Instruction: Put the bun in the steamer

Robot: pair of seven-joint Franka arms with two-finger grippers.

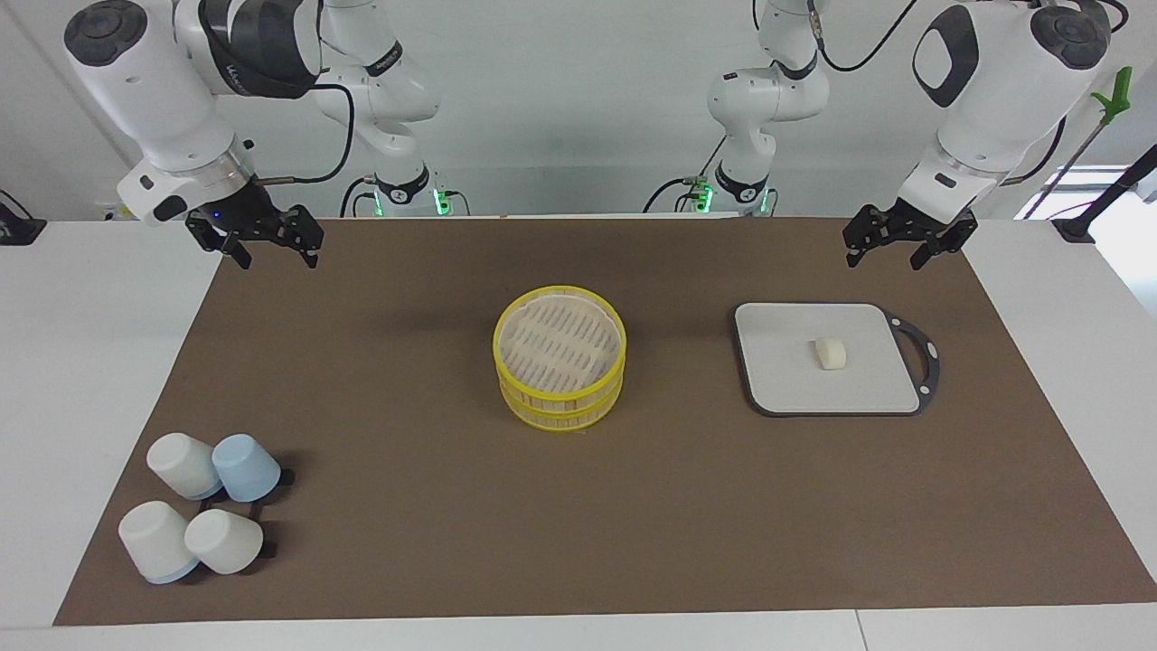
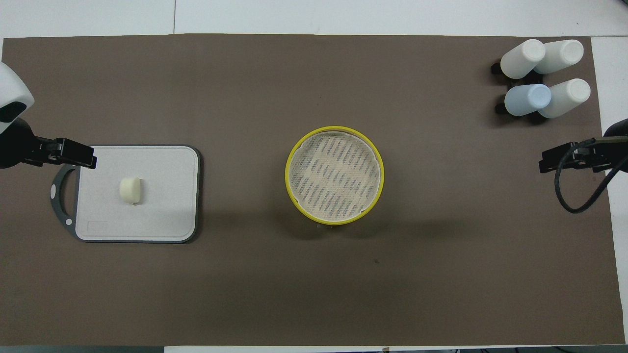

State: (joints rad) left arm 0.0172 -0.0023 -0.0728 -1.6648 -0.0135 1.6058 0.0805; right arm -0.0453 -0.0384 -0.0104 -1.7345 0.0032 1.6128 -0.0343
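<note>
The bun [image 1: 832, 353], a small cream-white lump, lies in the middle of a flat grey tray [image 1: 786, 371] toward the left arm's end of the table. It also shows in the overhead view [image 2: 130, 190]. The steamer [image 1: 560, 395], a two-tier bamboo basket with yellow rims, stands closed at the table's centre with its lid on; its rim shows from above [image 2: 287, 174]. The lid is in view. My left gripper [image 1: 888, 253] hangs open and empty by the tray's handle end. My right gripper [image 1: 278, 253] hangs open and empty over the mat at the right arm's end.
Several upturned cups [image 1: 199, 506], white and pale blue, stand in a cluster toward the right arm's end, farther from the robots than the steamer. A brown mat [image 1: 407, 506] covers the table. The tray [image 2: 162, 196] has a dark handle loop at its outer end.
</note>
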